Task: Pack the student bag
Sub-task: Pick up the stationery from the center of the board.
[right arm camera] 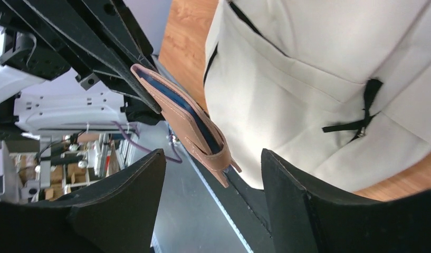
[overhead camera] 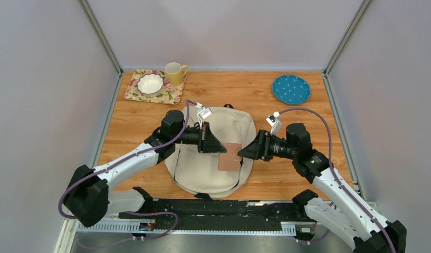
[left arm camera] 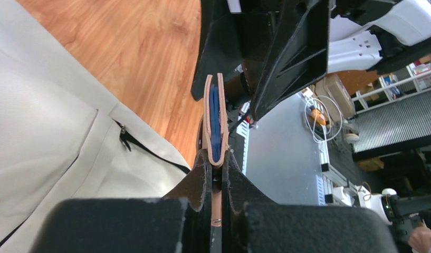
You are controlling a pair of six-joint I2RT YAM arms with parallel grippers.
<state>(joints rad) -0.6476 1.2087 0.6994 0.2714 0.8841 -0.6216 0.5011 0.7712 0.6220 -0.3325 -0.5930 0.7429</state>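
Your left tool (overhead camera: pixel 223 149) is clenched on a tan wallet (overhead camera: pixel 230 157) with blue inside, held over the student bag (overhead camera: pixel 202 168) — which lies flat on the worktop (overhead camera: pixel 287 176). Your right tool (overhead camera: pixel 240 153) stands released — just beside the wallet.

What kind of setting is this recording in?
Probably a robot lab test cell: a wooden table boxed in by plain grey panels, with cluttered shelving visible beyond it in the left wrist view.
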